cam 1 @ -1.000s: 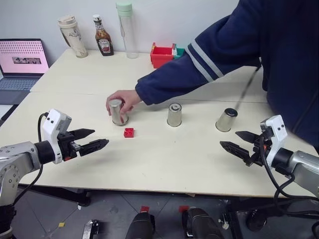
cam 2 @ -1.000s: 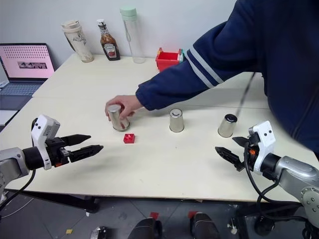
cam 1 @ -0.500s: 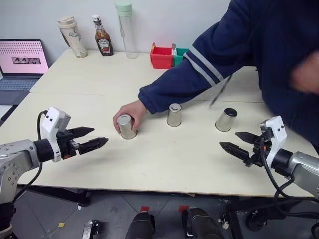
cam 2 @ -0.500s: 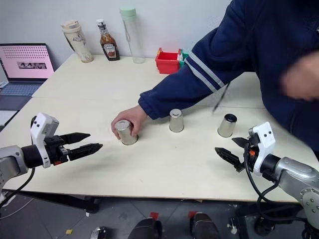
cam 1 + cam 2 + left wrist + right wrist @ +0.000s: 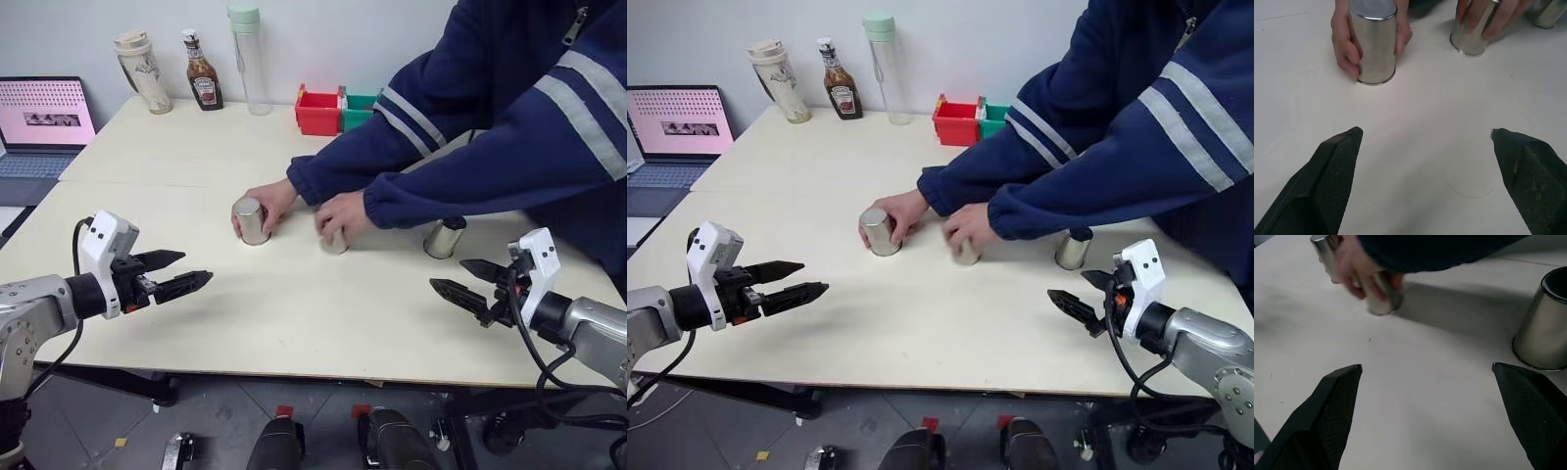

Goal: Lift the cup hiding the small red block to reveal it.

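Three silver cups stand upside down in a row on the table. A person's hand grips the left cup (image 5: 252,220), and the person's other hand covers the middle cup (image 5: 336,242). Nobody touches the right cup (image 5: 444,238). The small red block is hidden. My left gripper (image 5: 196,267) hovers open over the near left of the table, pointing at the left cup (image 5: 1374,41) from well short of it. My right gripper (image 5: 447,273) hovers open at the near right, just in front of the right cup (image 5: 1545,328). Neither holds anything.
The person's dark blue sleeves (image 5: 441,127) reach across the table from the right. At the far edge stand a red bin (image 5: 318,111), a green bin (image 5: 355,106), a tall clear bottle (image 5: 249,59), a sauce bottle (image 5: 203,83) and a beige tumbler (image 5: 142,71). A laptop (image 5: 44,117) is far left.
The person set the left cup over the red block and slid it along the table. A second hand came down on the middle cup and shifted it. Both grippers kept still.
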Controlling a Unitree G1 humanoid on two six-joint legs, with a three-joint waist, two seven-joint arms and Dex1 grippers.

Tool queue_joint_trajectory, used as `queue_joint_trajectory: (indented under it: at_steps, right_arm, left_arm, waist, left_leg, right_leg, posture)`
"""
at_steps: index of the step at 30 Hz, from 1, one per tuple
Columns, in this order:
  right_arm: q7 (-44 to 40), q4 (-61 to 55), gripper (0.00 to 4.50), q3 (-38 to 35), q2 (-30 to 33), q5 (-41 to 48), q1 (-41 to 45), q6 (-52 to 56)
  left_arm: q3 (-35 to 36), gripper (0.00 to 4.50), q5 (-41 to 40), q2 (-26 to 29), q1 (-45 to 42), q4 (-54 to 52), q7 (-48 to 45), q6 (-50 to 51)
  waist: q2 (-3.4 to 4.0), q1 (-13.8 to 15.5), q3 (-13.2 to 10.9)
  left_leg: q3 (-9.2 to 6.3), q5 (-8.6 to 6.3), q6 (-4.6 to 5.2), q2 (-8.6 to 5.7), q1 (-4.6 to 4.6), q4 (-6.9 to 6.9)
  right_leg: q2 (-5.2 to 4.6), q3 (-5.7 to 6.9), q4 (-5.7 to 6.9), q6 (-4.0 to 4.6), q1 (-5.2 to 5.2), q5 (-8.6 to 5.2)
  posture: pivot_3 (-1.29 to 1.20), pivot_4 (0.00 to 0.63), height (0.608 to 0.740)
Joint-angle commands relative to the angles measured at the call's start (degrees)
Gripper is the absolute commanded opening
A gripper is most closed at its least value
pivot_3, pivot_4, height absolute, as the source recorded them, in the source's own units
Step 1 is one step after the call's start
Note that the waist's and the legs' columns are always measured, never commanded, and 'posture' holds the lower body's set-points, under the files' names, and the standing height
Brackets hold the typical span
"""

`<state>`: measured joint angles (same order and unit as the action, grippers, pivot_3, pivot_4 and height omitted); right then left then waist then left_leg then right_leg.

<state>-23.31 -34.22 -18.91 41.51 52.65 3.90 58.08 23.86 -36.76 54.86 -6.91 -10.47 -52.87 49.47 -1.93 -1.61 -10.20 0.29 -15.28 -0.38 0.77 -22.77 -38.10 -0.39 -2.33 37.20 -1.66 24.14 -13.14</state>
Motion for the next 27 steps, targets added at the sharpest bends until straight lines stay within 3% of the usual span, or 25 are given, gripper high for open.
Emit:
queue_joint_trajectory:
  at_steps: [1,21,27]
  right_arm:
    - [0.57,-1.05,4.50,-0.49,-0.15,0.40,1.28,-0.90]
    - [-1.63,-2.58,4.50,0.15,1.33,1.94,0.72,-0.47]
    - [-2.96,-2.73,4.50,8.63,-0.03,-3.14,2.58,-3.29]
  left_arm:
    - [0.48,4.47,-0.11,1.25,-0.44,-1.29,0.22,-0.04]
    - [-0.71,4.47,-0.41,1.25,-1.05,-1.66,-0.73,-0.51]
    - [-1.48,4.47,-0.68,0.47,-0.75,-6.13,-1.75,-2.48]
  waist:
    - [0.00,0.00,0.00]
    - [0.00,0.00,0.00]
    - [-0.02,-0.01,0.01]
  left_leg:
    - [0.00,0.00,0.00,0.00,0.00,0.00]
    - [0.00,0.00,0.00,0.00,0.01,-0.01]
    - [-0.02,0.00,0.00,0.01,0.00,-0.01]
  right_leg:
    - [0.00,0.00,0.00,0.00,0.00,0.00]
    - [0.00,-0.01,0.02,0.00,0.00,0.01]
    - [0.00,0.00,0.02,0.00,0.00,0.00]
  posture:
    - [0.00,0.150,0.740]
    - [0.00,0.150,0.740]
    - [0.00,0.150,0.740]
